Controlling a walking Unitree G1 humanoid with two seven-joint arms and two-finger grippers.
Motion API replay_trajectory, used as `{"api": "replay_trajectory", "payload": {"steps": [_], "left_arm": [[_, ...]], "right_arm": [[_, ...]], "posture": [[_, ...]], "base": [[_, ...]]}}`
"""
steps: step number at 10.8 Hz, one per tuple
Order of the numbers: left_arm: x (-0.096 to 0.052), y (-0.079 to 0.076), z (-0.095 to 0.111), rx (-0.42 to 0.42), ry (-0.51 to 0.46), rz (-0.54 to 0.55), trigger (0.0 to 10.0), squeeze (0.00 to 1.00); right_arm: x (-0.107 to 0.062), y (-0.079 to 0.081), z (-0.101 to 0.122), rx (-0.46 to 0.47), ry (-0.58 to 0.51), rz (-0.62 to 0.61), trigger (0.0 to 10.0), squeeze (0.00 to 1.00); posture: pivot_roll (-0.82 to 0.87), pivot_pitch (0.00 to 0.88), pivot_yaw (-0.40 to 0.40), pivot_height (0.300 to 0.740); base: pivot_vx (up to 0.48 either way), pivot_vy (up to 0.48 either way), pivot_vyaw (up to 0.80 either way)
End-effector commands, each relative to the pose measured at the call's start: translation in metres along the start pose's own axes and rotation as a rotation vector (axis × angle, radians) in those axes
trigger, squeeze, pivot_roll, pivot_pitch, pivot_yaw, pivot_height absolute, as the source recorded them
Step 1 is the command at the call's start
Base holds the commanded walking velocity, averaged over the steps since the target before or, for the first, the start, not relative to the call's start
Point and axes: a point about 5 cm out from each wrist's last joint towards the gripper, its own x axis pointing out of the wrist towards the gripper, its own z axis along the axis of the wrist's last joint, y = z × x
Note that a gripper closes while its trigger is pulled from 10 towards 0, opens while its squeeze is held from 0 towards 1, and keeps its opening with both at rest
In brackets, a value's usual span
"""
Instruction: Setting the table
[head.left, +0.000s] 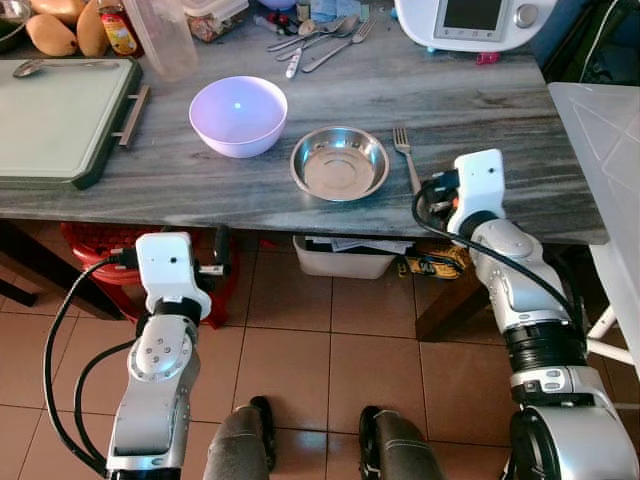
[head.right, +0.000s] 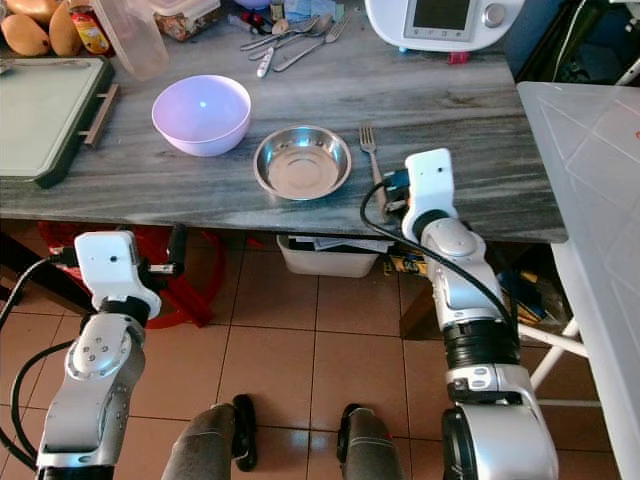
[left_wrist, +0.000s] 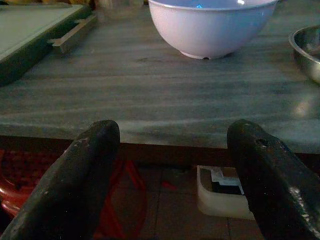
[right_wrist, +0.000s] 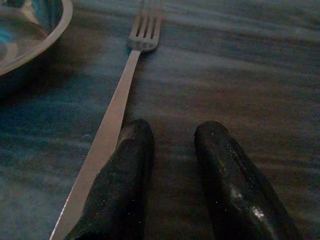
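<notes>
A silver fork (head.left: 406, 155) lies on the grey wooden table (head.left: 480, 130), just right of a steel bowl (head.left: 340, 163). A lilac bowl (head.left: 238, 115) stands left of the steel one. My right gripper (right_wrist: 172, 132) rests on the table at the fork's handle end, open, with nothing between its fingers. The fork (right_wrist: 122, 100) runs along the outside of one finger (right_wrist: 125, 170). My left gripper (left_wrist: 175, 132) hangs open just in front of the table's edge, facing the lilac bowl (left_wrist: 210, 25).
A green-rimmed cutting board (head.left: 60, 120) lies at the left. A clear jug (head.left: 160, 35), mangoes (head.left: 50, 35), loose cutlery (head.left: 320, 40) and a white appliance (head.left: 470, 22) line the back. A white table (head.left: 610, 150) stands right. A red stool (head.left: 90, 250) and white bin (head.left: 345, 260) sit underneath.
</notes>
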Motion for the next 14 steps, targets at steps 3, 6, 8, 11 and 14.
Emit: {"api": "replay_trajectory", "payload": {"steps": [3, 6, 8, 11, 14], "left_arm": [[-0.001, 0.001, -0.001, 0.003, 0.008, 0.009, 10.0, 0.0], [-0.001, 0.002, 0.0, 0.003, 0.008, 0.013, 10.0, 0.0], [0.0, 0.002, 0.0, 0.004, 0.006, 0.013, 10.0, 0.0], [0.001, 0.002, 0.001, 0.005, 0.003, 0.011, 10.0, 0.0], [0.001, 0.002, 0.001, 0.002, -0.001, 0.015, 10.0, 0.0]], "right_arm": [[-0.002, 0.006, -0.005, 0.022, 0.034, 0.042, 10.0, 0.0], [-0.002, 0.011, -0.006, 0.053, 0.039, 0.072, 10.0, 0.0], [-0.002, 0.016, -0.001, 0.066, 0.023, 0.11, 10.0, 0.0], [-0.003, 0.018, -0.001, 0.075, 0.017, 0.127, 10.0, 0.0], [-0.008, 0.009, -0.002, 0.073, 0.017, 0.098, 10.0, 0.0]], "posture": [[-0.02, 0.229, 0.026, 0.74], [-0.02, 0.227, 0.027, 0.74], [-0.02, 0.225, 0.028, 0.74], [-0.02, 0.225, 0.029, 0.74], [-0.01, 0.223, 0.025, 0.74]], "base": [[0.0, 0.0, 0.0], [0.0, 0.0, 0.0], [0.0, 0.0, 0.0], [0.0, 0.0, 0.0], [0.0, 0.0, 0.0]]}}
